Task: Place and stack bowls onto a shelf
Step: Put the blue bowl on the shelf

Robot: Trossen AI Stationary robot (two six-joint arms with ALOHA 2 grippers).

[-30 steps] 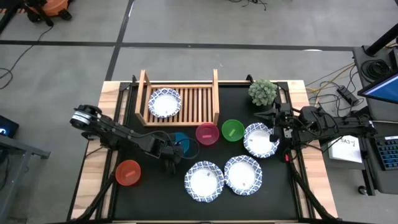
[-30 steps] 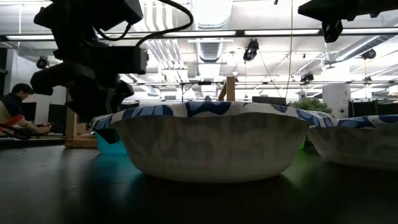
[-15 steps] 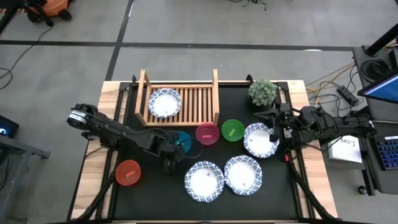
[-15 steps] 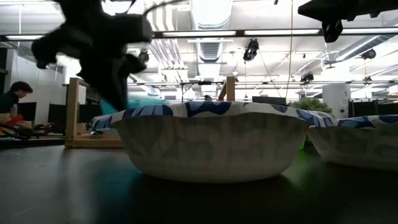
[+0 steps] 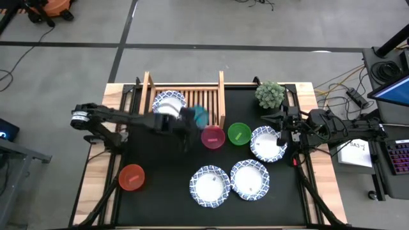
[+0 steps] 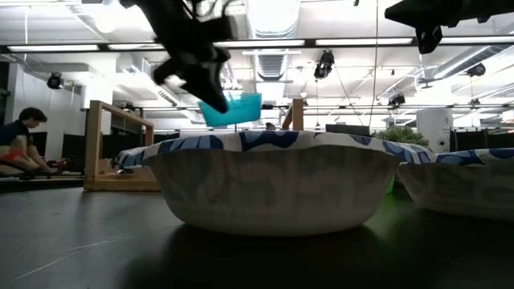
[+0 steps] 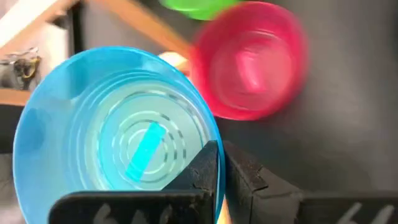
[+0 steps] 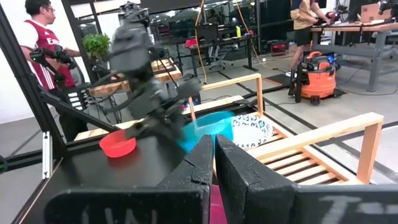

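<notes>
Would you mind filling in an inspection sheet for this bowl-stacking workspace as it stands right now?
Surface: black table top with wooden edges.
Job's things: wooden rack holds one white patterned bowl; three more white bowls stand on the table, along with red, pink and green bowls; the blue bowl is in the air over the rack.
Clutter: small green plant at the back corner on the right arm's side.
Grippers: left gripper shut on the blue bowl's rim; right gripper shut, empty, over a white bowl.
Cables: wires on the floor beside the table.
Surroundings: people at benches behind; orange vacuum.
</notes>
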